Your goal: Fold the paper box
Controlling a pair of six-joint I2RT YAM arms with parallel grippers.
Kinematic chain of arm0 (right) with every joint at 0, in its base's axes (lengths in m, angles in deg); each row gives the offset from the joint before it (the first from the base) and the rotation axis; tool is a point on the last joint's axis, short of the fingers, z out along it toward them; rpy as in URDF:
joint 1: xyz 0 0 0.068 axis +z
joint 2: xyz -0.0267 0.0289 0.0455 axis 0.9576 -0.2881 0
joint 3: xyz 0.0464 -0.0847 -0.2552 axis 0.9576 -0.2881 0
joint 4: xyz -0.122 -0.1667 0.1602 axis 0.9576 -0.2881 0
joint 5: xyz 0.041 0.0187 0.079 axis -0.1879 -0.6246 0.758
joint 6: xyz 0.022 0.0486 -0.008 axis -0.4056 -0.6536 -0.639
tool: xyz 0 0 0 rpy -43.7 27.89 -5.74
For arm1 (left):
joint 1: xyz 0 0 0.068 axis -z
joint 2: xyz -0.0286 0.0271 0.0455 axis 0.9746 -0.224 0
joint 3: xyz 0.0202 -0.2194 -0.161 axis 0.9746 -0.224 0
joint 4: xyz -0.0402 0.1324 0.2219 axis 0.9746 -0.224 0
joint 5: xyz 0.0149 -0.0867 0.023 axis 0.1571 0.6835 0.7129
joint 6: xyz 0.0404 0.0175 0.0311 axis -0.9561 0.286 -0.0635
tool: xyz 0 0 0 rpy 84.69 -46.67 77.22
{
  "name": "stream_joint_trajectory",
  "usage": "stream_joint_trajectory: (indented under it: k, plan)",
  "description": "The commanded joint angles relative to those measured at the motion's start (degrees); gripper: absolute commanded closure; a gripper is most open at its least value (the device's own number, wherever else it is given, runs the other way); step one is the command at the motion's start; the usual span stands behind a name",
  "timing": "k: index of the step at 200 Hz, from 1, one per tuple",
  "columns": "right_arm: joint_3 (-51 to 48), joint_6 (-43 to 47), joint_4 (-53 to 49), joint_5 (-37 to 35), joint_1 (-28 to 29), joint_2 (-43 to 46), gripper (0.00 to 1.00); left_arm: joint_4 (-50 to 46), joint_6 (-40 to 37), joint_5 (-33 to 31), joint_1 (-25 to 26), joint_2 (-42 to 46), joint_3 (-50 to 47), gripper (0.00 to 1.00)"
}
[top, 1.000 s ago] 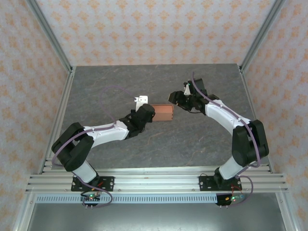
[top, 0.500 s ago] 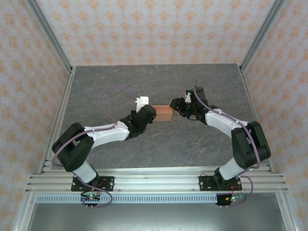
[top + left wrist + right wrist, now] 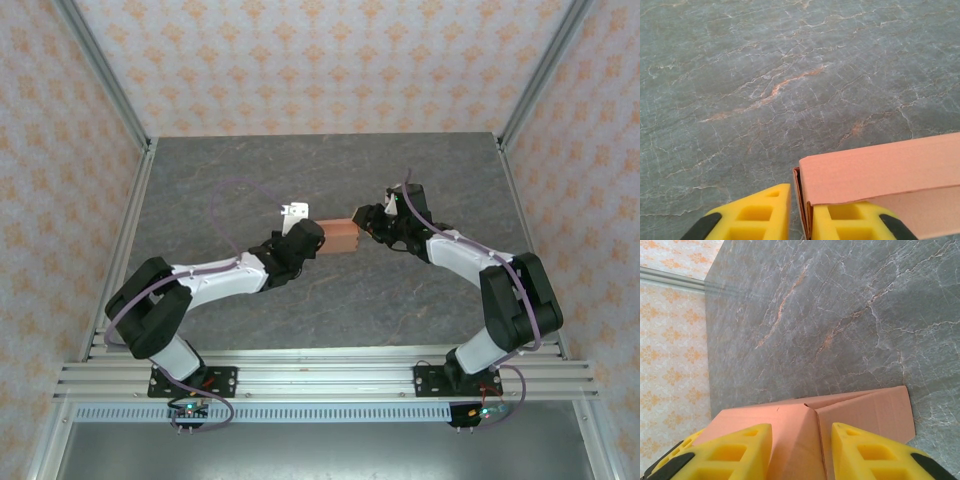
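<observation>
The salmon-orange paper box [image 3: 338, 234] is held up above mid-table as a small rectangular box between both grippers. My left gripper [image 3: 306, 238] is letting go of its left end: in the left wrist view the yellow fingers [image 3: 756, 216] stand close together with the box's [image 3: 880, 170] thin end wall loose between them. My right gripper [image 3: 366, 221] is at the box's right end. In the right wrist view the right gripper [image 3: 802, 450] is closed on the box's [image 3: 865, 410] end, its fingers on either side of it.
A small white piece [image 3: 292, 209] is fixed to the left gripper, above the grey marble-look table [image 3: 250, 170]. Aluminium frame posts [image 3: 120, 200] and patterned walls bound the table on the left, right and back.
My right gripper has turned a little at the box's right end. The left arm and the box have barely shifted.
</observation>
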Motion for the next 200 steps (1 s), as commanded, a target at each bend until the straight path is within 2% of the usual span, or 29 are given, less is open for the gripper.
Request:
stream_joint_trajectory:
  k: [1,90,200]
  plan:
    - [-1.16,0.42,-2.12,-2.28,0.64,0.40,0.65,-4.62,0.05,1.58,0.42,1.49,-1.71,0.77]
    - [-0.61,1.26,-3.25,-3.81,1.94,0.28,0.65,-3.03,-2.48,7.54,0.37,4.77,-3.66,0.55]
    - [-0.59,2.60,-5.42,-5.70,2.70,1.84,0.65,1.13,-6.75,18.47,-0.46,7.23,-6.60,0.42]
